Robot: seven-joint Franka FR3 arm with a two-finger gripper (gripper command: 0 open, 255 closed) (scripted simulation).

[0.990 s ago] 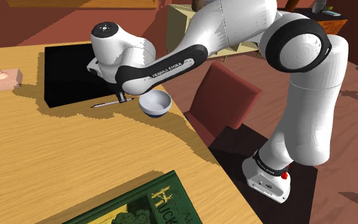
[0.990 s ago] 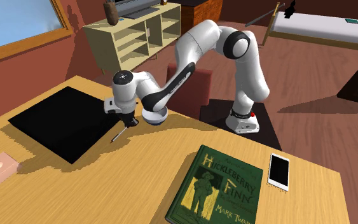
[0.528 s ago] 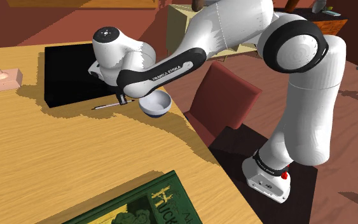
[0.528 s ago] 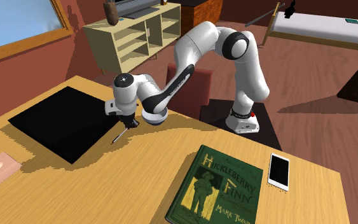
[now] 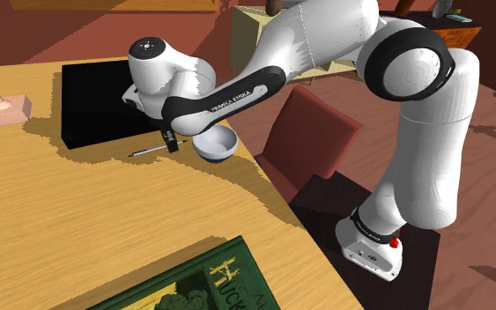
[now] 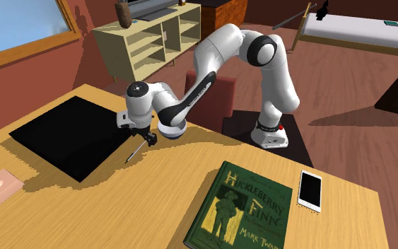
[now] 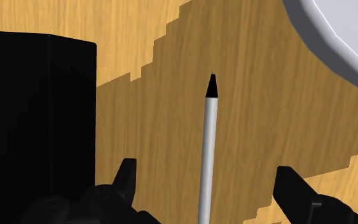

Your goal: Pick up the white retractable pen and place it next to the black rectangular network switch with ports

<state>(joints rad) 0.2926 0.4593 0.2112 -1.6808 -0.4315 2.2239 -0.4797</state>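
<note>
Gripper [image 7: 207, 179] low over wooden table [image 5: 105, 220], fingers apart, neither touching pen [image 7: 207, 153]. Pen white with black tip, flat on wood between fingers, just beside black network switch [image 7: 37, 114]. White bowl [image 7: 343, 32] near, on gripper's other side.

At the shoulder view's lower edge the green hardcover book [image 5: 197, 284] is cut off. The thin white pen [image 5: 147, 151] has its middle hidden behind the black two-finger gripper [image 5: 170, 142].

White arm [image 5: 422, 167], fat rounded links, dark joint rings [image 5: 410, 66]. Black forearm strip [image 5: 224, 97] lettered FRANKA EMIKA. All-black gripper [image 7: 208, 172]. Red knob [image 5: 396, 239] at base [image 5: 367, 251].
</note>
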